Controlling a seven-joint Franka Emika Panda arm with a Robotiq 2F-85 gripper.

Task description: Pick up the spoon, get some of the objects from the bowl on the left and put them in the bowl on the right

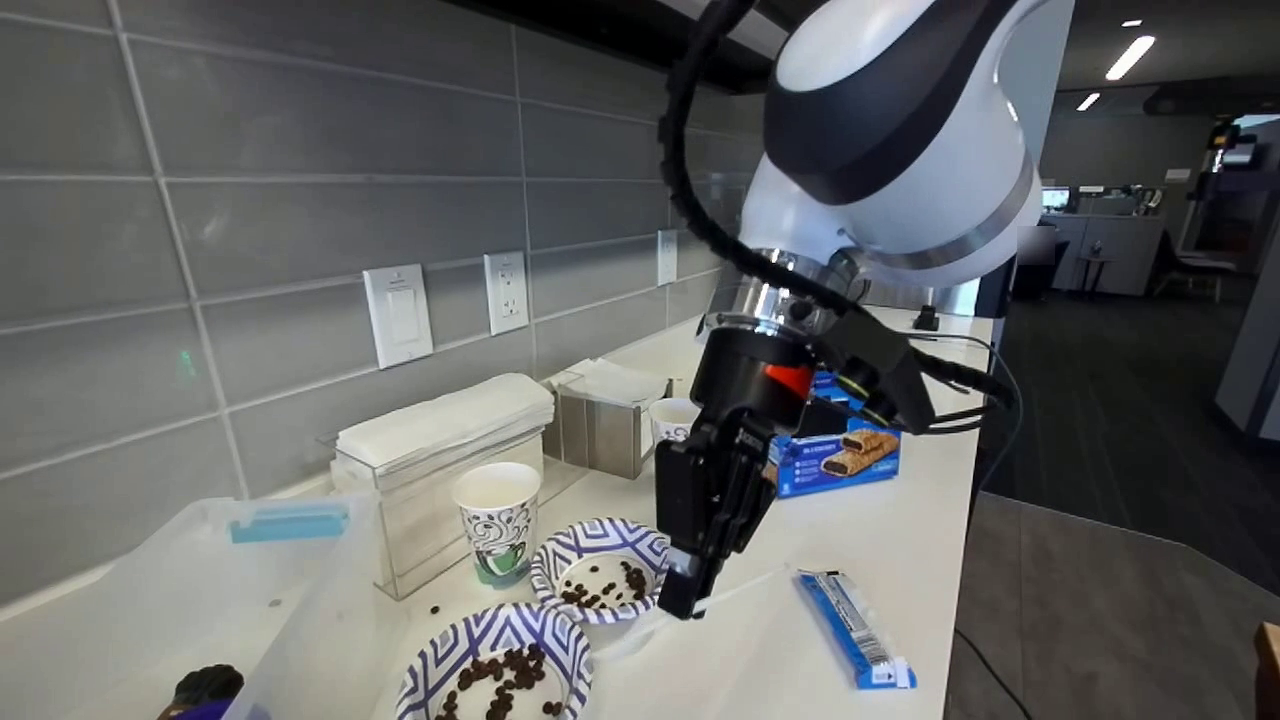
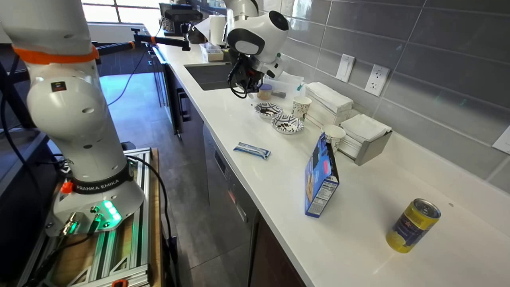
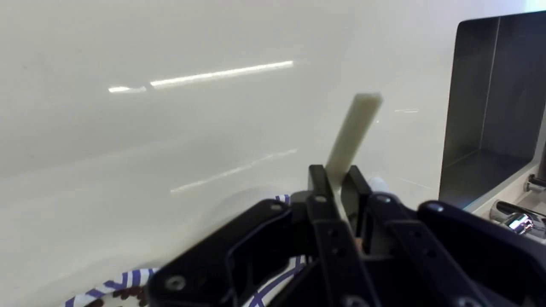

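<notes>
My gripper (image 1: 686, 588) is shut on the handle of a pale plastic spoon (image 1: 742, 592), beside and above the two bowls. The spoon's handle (image 3: 355, 130) sticks out past the fingertips (image 3: 338, 172) in the wrist view. The spoon's scoop end is faint and blurred, so I cannot tell if it holds anything. Two paper bowls with blue-purple patterned rims stand side by side. The nearer bowl (image 1: 577, 640) and the farther bowl (image 1: 648, 548) in an exterior view each hold dark beans. They also show in an exterior view as a bowl (image 2: 261, 106) and a bowl (image 2: 299, 124).
A blue wrapped bar (image 1: 850, 625) lies near the counter edge. Paper cups (image 1: 498, 520), napkin holders (image 1: 450, 490) and a clear plastic bin (image 1: 330, 590) stand close to the bowls. A blue snack box (image 2: 318, 175) and a yellow can (image 2: 413, 225) stand farther along. A sink (image 2: 209, 76) is cut into the counter.
</notes>
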